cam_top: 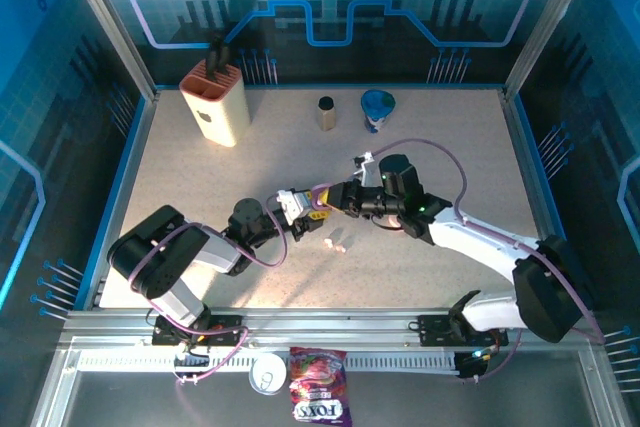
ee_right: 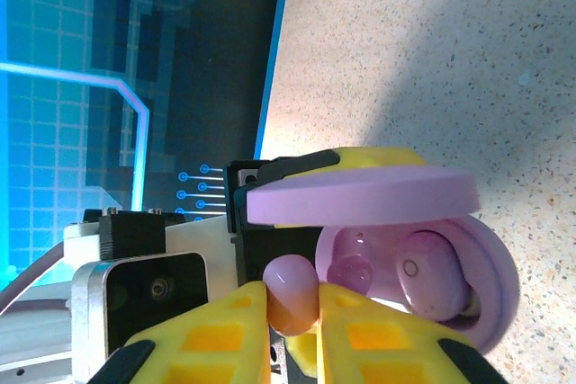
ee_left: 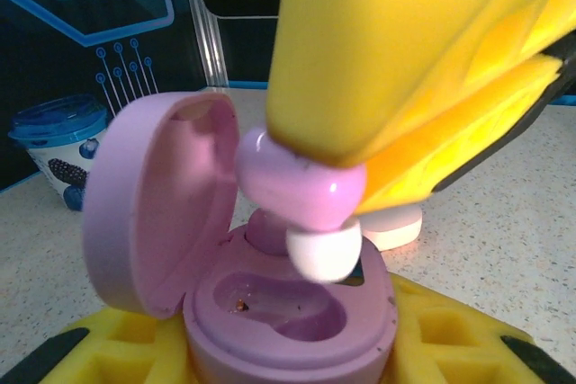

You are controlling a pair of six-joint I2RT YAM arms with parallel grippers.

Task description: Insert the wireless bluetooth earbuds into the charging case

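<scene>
Earbud [ee_left: 301, 191] | pinched in right pincer [ee_right: 292, 312]; just above case [ee_left: 153, 213] | left pincer [cam_top: 298, 209] grips case

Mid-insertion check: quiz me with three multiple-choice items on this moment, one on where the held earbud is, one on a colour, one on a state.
1. Where is the earbud that the right gripper holds?
A) just over the sockets of the charging case
B) buried fully in a socket
C) far off to one side of the case

2. What colour is the case?
A) black
B) pastel purple
C) green

3. How is the lid?
A) shut
B) detached
C) hinged open

Answers:
1 A, the left wrist view shows its white tip hanging over an empty socket.
2 B, both wrist views show it purple.
3 C, the lid is swung back from the base.
</scene>
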